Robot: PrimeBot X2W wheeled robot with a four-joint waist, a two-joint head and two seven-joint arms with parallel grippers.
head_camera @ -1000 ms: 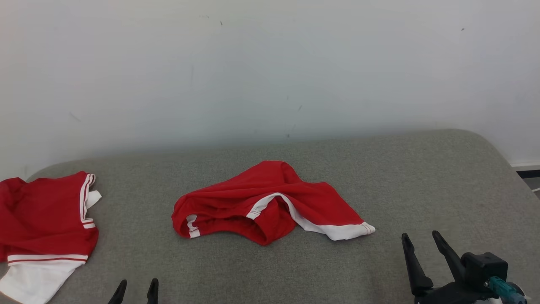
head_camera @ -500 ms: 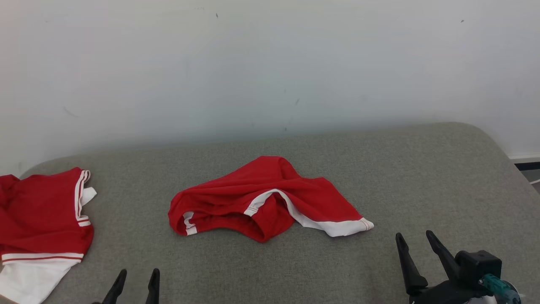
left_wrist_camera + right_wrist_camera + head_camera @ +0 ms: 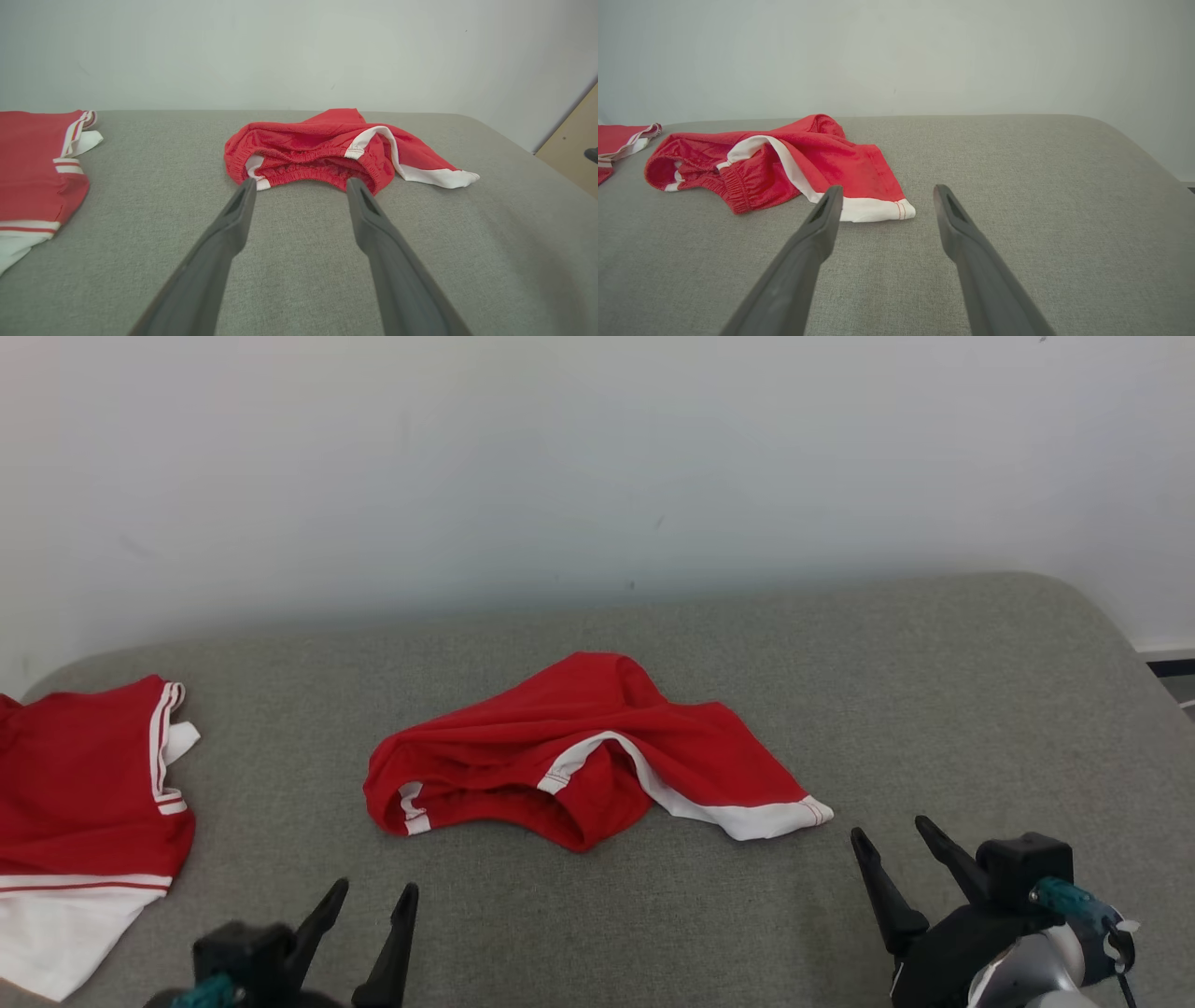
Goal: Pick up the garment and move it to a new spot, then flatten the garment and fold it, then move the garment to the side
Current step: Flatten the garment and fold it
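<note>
The garment (image 3: 579, 756) is a crumpled pair of red shorts with white trim, lying in the middle of the grey padded surface (image 3: 934, 709). Its elastic waistband faces me in the left wrist view (image 3: 308, 163). My left gripper (image 3: 371, 892) stands open near the front edge, a short way in front of the waistband and apart from it, nothing between its fingers (image 3: 301, 184). Open too, my right gripper (image 3: 892, 831) hovers at the front right, just right of the garment's white hem (image 3: 873, 207). The garment (image 3: 784, 163) lies left of its fingers.
A second red and white garment (image 3: 84, 803) lies at the left edge of the surface, also in the left wrist view (image 3: 37, 163). A pale wall (image 3: 597, 457) stands right behind the surface. The surface's rounded right corner (image 3: 1111, 644) drops off toward the floor.
The head camera has tilted, so the whole scene sits higher in the picture. Both grippers have come forward into view, the left one more, nearing the garment. Both stay open.
</note>
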